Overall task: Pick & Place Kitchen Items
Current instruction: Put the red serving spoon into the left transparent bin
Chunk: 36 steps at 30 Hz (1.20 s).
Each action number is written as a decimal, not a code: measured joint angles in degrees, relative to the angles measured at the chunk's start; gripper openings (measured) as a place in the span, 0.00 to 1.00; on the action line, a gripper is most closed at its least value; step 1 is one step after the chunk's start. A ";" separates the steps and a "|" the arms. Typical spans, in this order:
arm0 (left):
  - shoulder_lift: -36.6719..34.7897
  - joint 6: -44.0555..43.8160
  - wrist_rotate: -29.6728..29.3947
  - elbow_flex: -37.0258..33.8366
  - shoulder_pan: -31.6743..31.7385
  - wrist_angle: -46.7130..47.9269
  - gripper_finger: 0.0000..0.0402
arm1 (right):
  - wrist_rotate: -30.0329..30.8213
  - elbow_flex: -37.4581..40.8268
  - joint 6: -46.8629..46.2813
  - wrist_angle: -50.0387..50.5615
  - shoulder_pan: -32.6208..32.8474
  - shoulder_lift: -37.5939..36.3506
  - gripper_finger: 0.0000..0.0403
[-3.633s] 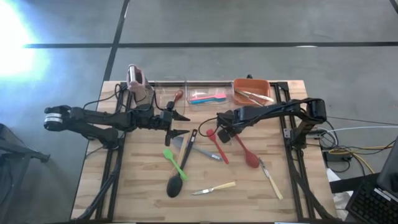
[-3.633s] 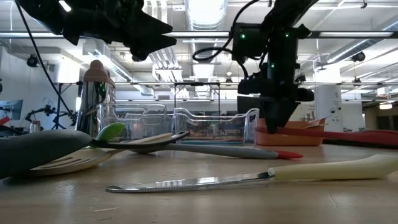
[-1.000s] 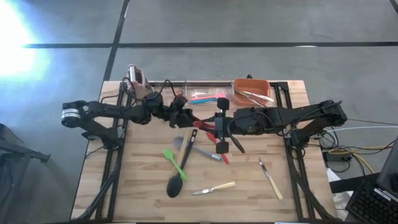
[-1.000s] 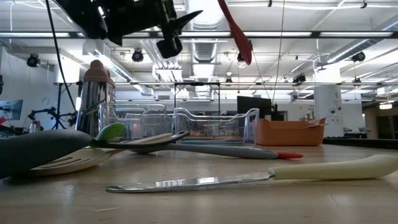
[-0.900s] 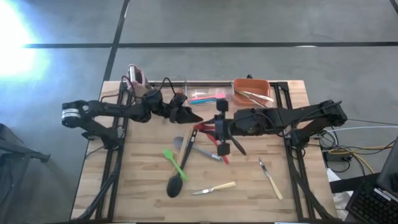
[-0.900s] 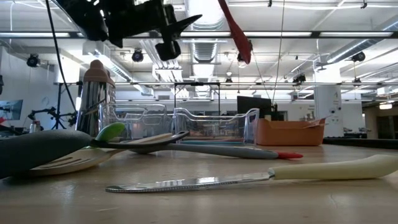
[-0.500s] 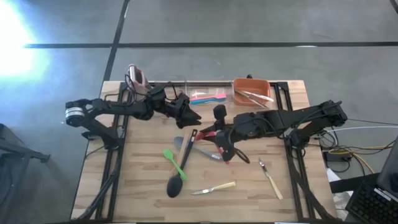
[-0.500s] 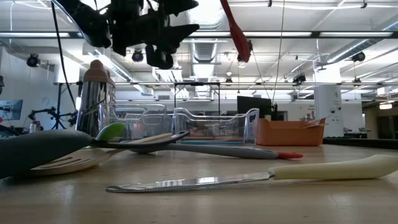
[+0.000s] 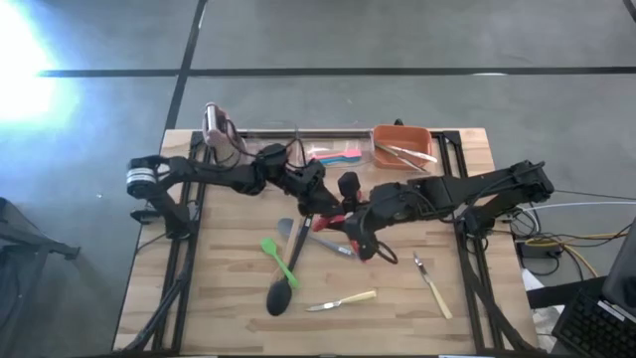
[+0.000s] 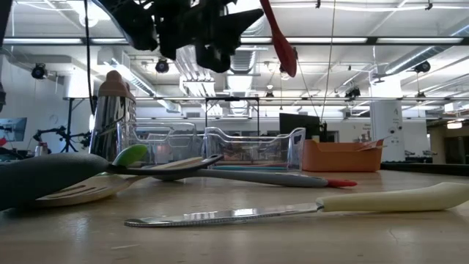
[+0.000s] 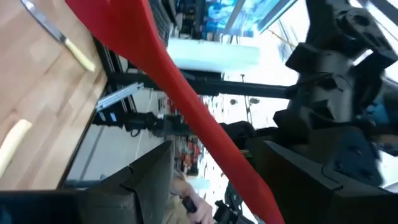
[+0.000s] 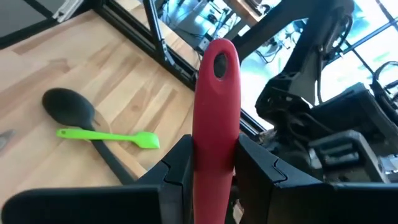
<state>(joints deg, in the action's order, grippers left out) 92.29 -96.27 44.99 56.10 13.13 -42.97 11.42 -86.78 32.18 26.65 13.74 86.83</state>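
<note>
Right gripper fingers clamp a long red silicone spoon above the wooden surface. Left gripper fingers stand apart, straddling that spoon's handle.

Tabletop: pale wood grain. Spoon: red. Spatula: lime green. Ladle: black. Knives: cream handles, silver blades. Bin: red-orange. Both arms: black.
</note>
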 joint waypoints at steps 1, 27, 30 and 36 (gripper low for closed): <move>0.65 -0.27 0.64 0.72 -0.11 0.37 0.61 | -0.33 0.00 0.02 0.00 0.00 0.02 0.19; 8.17 0.33 5.30 7.08 -2.00 3.01 0.39 | -2.51 0.00 -2.23 2.37 0.02 2.57 0.19; 8.17 0.49 4.69 7.08 -2.09 3.01 0.26 | -2.71 0.00 -2.36 2.88 -0.02 2.69 0.19; 8.02 2.04 4.24 7.21 -2.06 2.42 0.14 | -3.17 0.15 -2.17 3.53 0.00 3.10 0.18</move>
<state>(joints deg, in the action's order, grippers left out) 100.32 -94.23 49.22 63.30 11.07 -40.55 8.25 -86.63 30.01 30.19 13.74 89.93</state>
